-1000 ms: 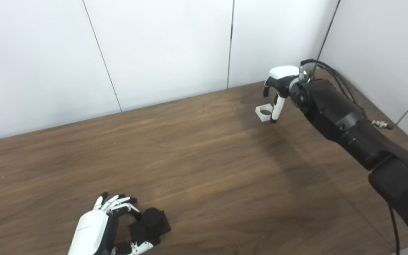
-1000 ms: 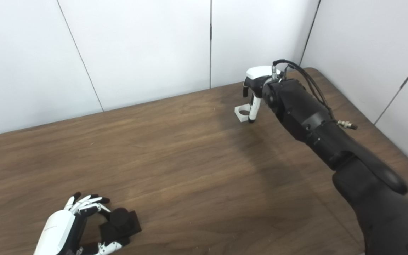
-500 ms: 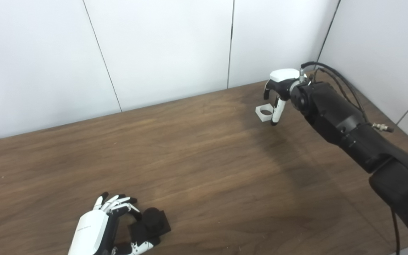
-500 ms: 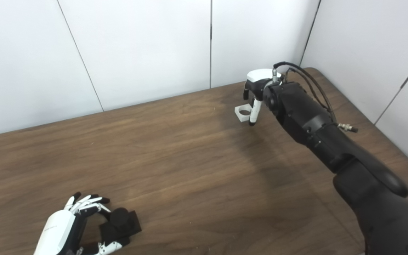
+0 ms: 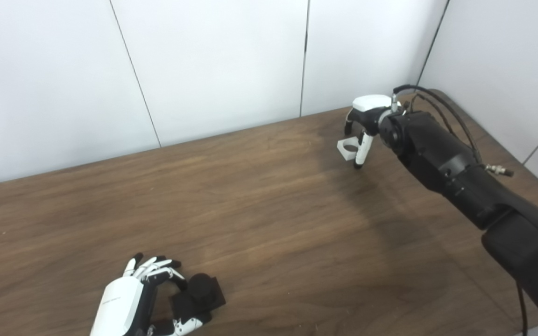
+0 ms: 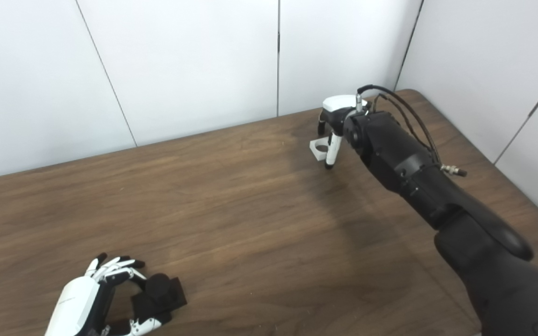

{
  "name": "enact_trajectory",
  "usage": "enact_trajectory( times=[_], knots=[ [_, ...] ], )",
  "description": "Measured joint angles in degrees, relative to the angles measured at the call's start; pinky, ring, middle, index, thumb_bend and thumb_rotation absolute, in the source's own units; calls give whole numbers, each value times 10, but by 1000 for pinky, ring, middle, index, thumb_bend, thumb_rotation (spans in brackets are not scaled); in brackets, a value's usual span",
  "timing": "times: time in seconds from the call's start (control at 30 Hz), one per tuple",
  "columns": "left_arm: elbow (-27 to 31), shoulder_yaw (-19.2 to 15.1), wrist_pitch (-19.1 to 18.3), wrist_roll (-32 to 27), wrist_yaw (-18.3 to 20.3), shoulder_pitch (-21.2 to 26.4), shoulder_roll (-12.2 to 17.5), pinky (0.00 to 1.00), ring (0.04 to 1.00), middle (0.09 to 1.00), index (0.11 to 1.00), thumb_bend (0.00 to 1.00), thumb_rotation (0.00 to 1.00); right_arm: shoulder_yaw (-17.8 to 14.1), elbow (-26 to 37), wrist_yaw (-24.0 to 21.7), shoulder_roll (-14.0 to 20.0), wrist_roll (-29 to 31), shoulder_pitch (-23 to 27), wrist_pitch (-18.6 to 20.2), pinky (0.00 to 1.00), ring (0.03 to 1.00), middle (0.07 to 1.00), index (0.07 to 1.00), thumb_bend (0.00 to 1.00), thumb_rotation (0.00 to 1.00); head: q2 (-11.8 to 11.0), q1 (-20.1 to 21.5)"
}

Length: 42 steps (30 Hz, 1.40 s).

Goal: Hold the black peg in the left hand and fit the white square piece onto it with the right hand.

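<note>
The black peg (image 5: pixel 202 288), a short cylinder on a square base, sits on the wooden table (image 5: pixel 269 219) at the front left. My left hand (image 5: pixel 129 298) lies beside it, fingers curled at the base's far left edge and thumb at its near edge; I cannot tell whether it grips. The white square piece (image 5: pixel 347 146) with a round hole lies on the table at the far right. My right hand (image 5: pixel 364 119) hangs over it, fingers pointing down and apart, one white finger (image 5: pixel 359 149) just in front of the piece and the others behind it.
White wall panels (image 5: pixel 213 65) run close behind the table, and another wall closes the right side near the right arm (image 5: pixel 456 172). The table's front right edge shows at the bottom right corner.
My right hand has come down and slightly left, so its fingers now straddle the white piece close to the table. The left hand and the peg have not moved.
</note>
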State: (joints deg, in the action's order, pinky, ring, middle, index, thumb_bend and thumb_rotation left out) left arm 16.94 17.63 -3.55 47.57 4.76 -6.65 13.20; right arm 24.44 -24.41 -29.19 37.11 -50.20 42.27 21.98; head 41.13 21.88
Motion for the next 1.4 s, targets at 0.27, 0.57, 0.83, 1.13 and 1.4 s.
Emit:
enact_trajectory(
  times=[0.27,0.57,0.83,1.13,1.4],
  knots=[
    [0,0,0,0,0,0,-1,1000,851,764,486,520,45,0,0,0,0,0,0,-1,977,974,890,679,841,174,2,0],
    [0,0,-1,1,0,0,-2,1000,853,766,486,520,45,-5,0,2,0,6,-2,-21,1000,957,846,487,529,138,4,-1],
    [0,0,-1,1,0,0,-3,1000,854,767,486,520,45,-6,0,9,0,5,-4,-24,1000,959,845,484,525,136,7,1],
    [0,1,-1,5,0,-1,-4,1000,853,766,486,520,45,-7,5,12,1,4,-8,-24,1000,961,836,486,525,137,9,-3],
    [0,4,-2,11,1,-2,-13,1000,857,767,486,520,46,-10,45,19,21,4,-34,-47,1000,948,824,484,525,137,14,-31]
  ],
)
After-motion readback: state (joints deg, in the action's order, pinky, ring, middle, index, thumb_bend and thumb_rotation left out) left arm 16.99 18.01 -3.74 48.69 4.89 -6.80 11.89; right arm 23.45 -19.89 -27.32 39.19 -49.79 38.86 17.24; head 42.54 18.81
